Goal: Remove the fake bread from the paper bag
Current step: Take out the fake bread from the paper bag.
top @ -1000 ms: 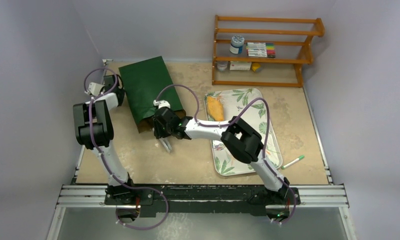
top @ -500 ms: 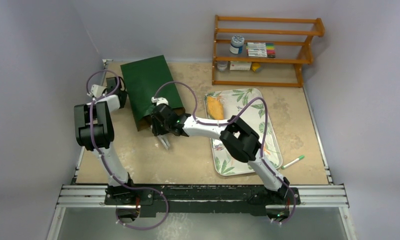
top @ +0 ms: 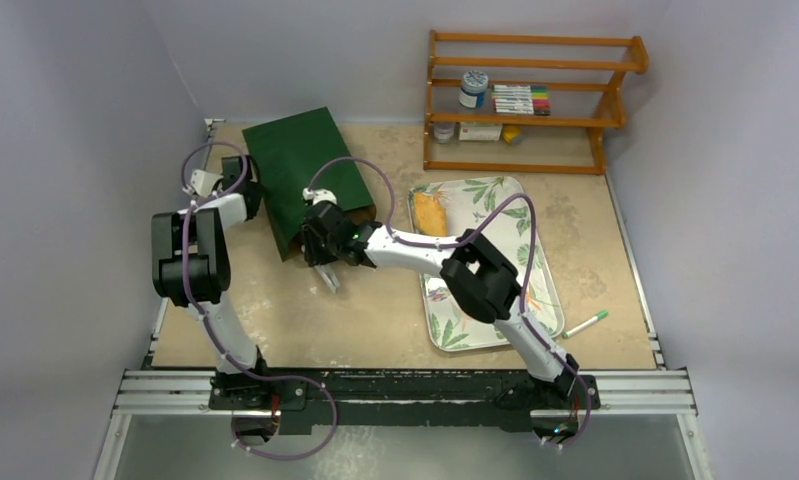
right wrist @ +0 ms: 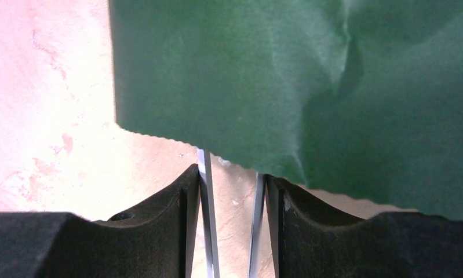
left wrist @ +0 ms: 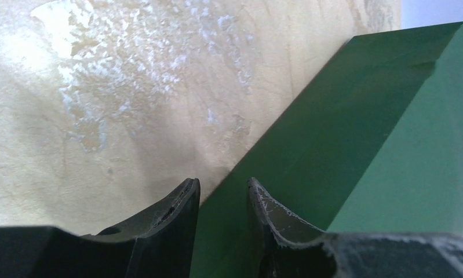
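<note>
Top external view: the paper bag (top: 293, 165) lies flat at upper left of centre, mouth toward the bottom of the frame. One golden loaf of fake bread (top: 430, 215) sits on the leaf-patterned tray (top: 490, 215) to its right. Right gripper (right wrist: 232, 174), at the bag's mouth, is clamped on a thin grey two-bladed tool (right wrist: 206, 220). Left gripper (left wrist: 223, 185) straddles the bag's left edge — pinching or not, I cannot tell.

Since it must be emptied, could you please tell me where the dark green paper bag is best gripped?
Probably the upper lip at the open mouth of the dark green paper bag, from the near side: it lies flat, its serrated edge facing that way.
</note>
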Available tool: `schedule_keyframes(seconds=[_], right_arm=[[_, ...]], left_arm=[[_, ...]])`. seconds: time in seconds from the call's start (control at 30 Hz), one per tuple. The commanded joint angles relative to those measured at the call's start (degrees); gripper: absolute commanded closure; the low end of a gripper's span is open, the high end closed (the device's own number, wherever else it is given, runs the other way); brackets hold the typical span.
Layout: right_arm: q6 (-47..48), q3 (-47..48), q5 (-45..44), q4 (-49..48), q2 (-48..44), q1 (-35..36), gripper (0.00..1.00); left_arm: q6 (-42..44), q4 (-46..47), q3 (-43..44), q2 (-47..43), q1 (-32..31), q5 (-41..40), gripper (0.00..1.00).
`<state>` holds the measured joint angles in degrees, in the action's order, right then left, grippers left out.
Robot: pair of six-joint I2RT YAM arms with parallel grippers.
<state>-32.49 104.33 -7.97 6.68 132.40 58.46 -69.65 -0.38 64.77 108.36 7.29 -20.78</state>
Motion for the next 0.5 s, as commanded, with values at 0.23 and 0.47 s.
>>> schedule_keyframes(seconds=[0.23, 0.47], right_arm=[[1.68, 8.00, 1.72, -0.04, 4.21, -3.58, 0.54], [2.25, 13.45, 2.71, 2.47, 7.80, -4.44, 0.54]], left_arm=[[-1.56, 2.09, -1.74, -2.72, -1.57, 1.25, 0.65], [-2.27, 2.62, -2.16, -2.10, -2.25, 1.85, 0.66]])
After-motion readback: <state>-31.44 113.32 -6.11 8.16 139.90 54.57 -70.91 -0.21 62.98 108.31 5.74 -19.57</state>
